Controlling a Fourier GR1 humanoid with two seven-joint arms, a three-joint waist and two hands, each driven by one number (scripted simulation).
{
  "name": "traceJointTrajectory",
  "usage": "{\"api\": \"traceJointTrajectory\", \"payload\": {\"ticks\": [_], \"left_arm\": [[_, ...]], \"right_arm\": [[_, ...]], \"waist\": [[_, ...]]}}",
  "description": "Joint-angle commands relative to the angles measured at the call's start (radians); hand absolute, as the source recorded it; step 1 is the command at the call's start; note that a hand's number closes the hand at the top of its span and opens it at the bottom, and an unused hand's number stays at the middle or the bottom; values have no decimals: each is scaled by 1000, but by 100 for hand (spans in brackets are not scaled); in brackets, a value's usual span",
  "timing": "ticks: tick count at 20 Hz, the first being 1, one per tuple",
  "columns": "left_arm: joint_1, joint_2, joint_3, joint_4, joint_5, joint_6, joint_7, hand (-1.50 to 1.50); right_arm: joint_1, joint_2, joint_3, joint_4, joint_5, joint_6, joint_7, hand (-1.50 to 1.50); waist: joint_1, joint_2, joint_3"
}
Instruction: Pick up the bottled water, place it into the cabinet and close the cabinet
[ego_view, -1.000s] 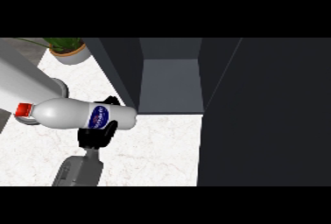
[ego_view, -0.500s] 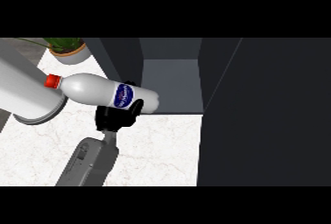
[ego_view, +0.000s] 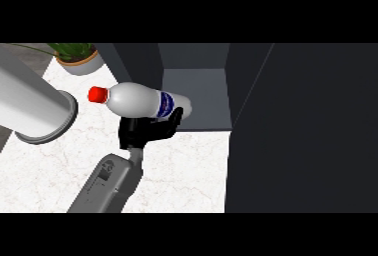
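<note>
The left hand (ego_view: 146, 131), just left of the frame's centre, is curling its fingers (ego_view: 174, 119) up around the underside of the bottled water (ego_view: 142, 102), closing on the bottle's lower half near the label. The grey forearm (ego_view: 111, 182) is running up from the lower edge of the frame to that hand.

The bottled water is lying on its side in the hand, above the white marbled desk (ego_view: 184, 170). Its body is white with a dark blue label, and its red cap is pointing toward the left of the frame. Its base is sitting right at the mouth of the open cabinet (ego_view: 198, 95), whose grey floor is showing just right of the bottle.

Compared with half a second ago, the bottle is sitting further right in the frame, nearer the opening.

A large white cylinder (ego_view: 33, 107) is filling the left of the frame, and a potted plant (ego_view: 77, 57) is standing at the upper left.
</note>
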Motion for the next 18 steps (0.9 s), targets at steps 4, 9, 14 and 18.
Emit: {"api": "traceJointTrajectory", "payload": {"ticks": [4,9,14,18], "left_arm": [[-354,-26,36,208,-60,125,84,150],[-373,15,38,232,-86,156,111,150],[-358,35,1,282,-141,213,97,150],[-354,46,-9,301,-150,231,86,150]], "right_arm": [[-1,-7,24,32,21,25,-43,-150],[-51,-6,-41,22,-48,17,13,-150],[-47,-17,-17,34,-35,30,17,-150],[-75,1,0,54,-12,24,4,-150]], "waist": [[-52,20,3],[-52,27,2],[-69,32,2],[-71,35,1]]}}
